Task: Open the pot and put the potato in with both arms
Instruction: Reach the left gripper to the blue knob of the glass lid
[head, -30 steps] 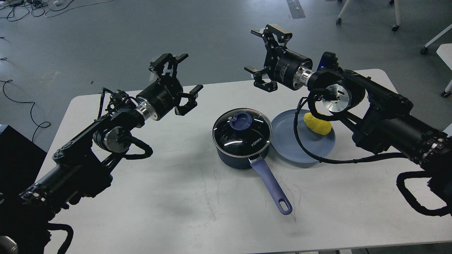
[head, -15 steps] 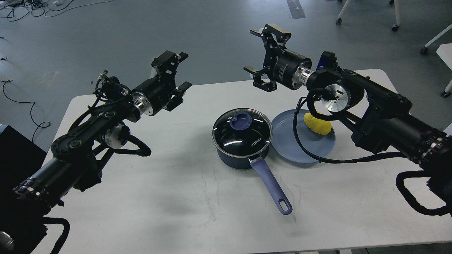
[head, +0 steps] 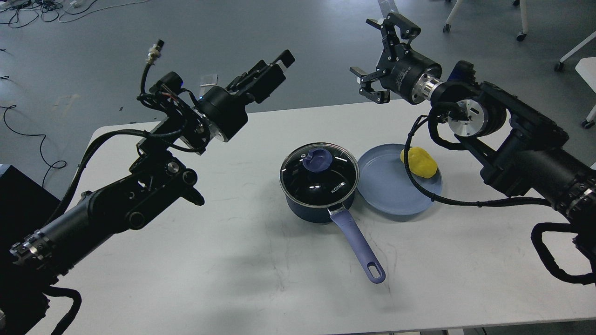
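Note:
The dark navy pot (head: 313, 210) stands mid-table with its glass "KONKA" lid (head: 326, 182) on and the blue knob (head: 317, 160) on top. Its periwinkle handle (head: 359, 249) points toward the front right. The yellow potato (head: 419, 162) lies on the far right of a light-blue plate (head: 389, 190) beside the pot. My left gripper (head: 274, 70) is raised above the table's far edge, left of the pot, and seen side-on, so its fingers overlap. My right gripper (head: 368, 53) is open and empty, high behind the plate.
The white table (head: 233, 279) carries the pot and plate. A black box (head: 18, 204) stands at the left edge. Cables (head: 28, 135) lie on the floor at left, and chair legs (head: 521, 23) stand at the back right.
My left arm has risen and its wrist has turned, with the gripper now higher and further right. My right gripper has moved up and to the right, uncovering the potato. Pot, lid and potato have not moved.

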Motion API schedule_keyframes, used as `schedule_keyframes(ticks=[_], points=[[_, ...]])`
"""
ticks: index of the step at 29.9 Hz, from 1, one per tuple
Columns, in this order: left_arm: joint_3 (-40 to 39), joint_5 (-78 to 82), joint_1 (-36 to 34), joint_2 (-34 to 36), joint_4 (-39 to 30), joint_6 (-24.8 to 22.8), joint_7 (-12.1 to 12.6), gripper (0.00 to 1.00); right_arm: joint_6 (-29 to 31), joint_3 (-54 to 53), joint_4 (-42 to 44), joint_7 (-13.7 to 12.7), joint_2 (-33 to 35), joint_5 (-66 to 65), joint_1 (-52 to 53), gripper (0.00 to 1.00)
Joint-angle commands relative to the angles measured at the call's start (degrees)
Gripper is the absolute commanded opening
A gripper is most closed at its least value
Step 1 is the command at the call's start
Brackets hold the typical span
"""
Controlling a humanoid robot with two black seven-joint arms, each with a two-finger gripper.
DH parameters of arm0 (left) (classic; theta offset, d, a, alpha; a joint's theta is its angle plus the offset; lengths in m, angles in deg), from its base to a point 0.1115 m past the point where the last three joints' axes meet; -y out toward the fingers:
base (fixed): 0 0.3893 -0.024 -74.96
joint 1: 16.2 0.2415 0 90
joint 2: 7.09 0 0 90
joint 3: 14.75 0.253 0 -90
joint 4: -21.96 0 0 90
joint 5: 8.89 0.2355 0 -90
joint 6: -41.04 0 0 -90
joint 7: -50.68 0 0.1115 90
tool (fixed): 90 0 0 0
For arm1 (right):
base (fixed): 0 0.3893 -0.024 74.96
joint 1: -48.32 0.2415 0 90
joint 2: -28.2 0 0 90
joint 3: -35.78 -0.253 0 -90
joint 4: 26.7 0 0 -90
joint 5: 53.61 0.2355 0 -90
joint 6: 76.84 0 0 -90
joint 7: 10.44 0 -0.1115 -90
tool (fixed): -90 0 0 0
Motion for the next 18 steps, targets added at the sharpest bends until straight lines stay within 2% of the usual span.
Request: schedule_keyframes(ticks=[1,9,13,16,18], points=[[5.44,11.41,-1.28,-1.61,1.45,3.33,-2.14,0.98,-0.03,-1.65,0.33,-0.02,0.98,0.01,-1.10,1.00],[14.93,14.14,-5.15,-12.58,17.53,3.77,-2.58,0.98,-0.03,-4.38,0.59,-0.02,3.61,0.01,-3.56,1.00],[17.04,14.41,-4.98,-13.39,17.89,4.91,-2.93,0.98,-0.03,-5.08,0.59,-0.02,3.97,0.01,-4.62,1.00],[18.89,14.41,-4.89,-13.04,17.81,5.36,-3.19,0.92,-0.03,-5.43,0.59,-0.02,5.19,0.10,-5.23,1.00],[18.99,14.41,-4.71,-12.78,17.81,5.45,-3.20,0.92,-0.03,-5.87,0.59,-0.02,5.37,0.10,-5.76,1.00]])
